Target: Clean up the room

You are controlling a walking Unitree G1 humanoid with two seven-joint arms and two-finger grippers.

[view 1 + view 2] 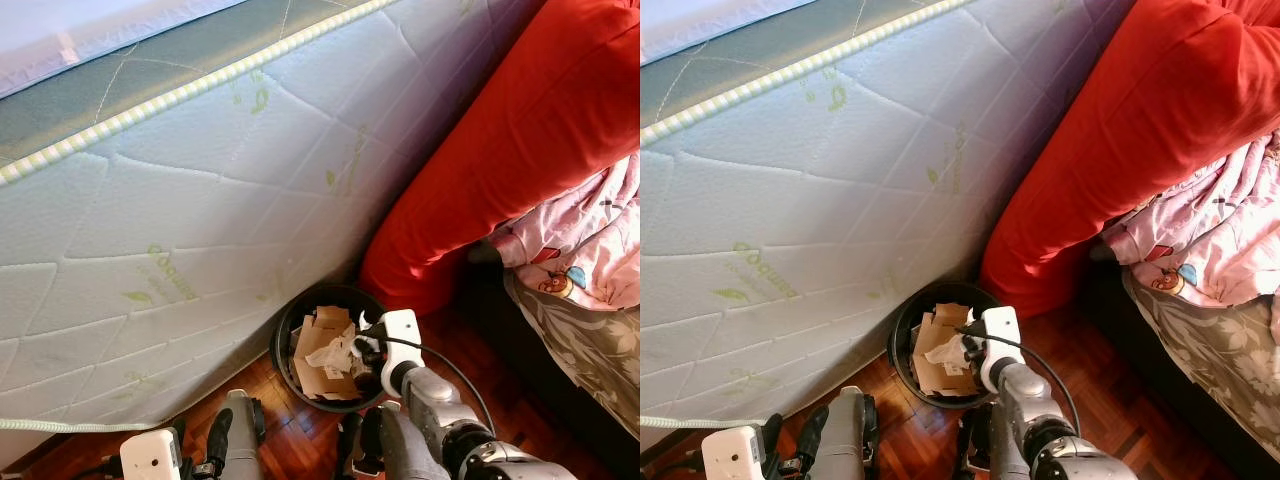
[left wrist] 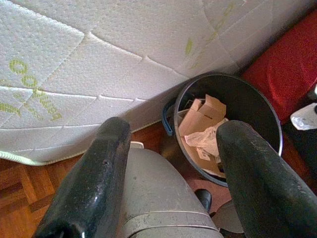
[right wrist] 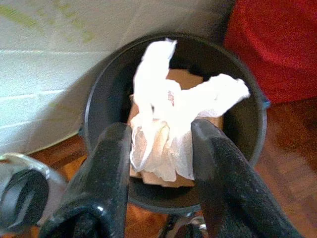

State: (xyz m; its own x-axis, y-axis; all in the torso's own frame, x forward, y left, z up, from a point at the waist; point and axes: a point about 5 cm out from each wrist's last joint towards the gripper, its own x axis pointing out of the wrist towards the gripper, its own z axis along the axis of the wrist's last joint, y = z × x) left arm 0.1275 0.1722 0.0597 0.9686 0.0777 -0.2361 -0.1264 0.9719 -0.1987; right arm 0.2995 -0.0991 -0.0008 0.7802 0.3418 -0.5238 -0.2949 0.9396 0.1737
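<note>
Your right end effector (image 3: 161,148) is clamped on crumpled white tissue paper (image 3: 171,114) above the round black plastic bin (image 1: 290,325); left end effector (image 2: 171,163) fingers apart, at the bin's 7 o'clock.

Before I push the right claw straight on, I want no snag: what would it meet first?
Probably the cardboard scraps inside the black bin; the right claw, gripping crumpled tissue, points into its mouth.

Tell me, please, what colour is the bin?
The bin is black, clearest in the right wrist view.
</note>
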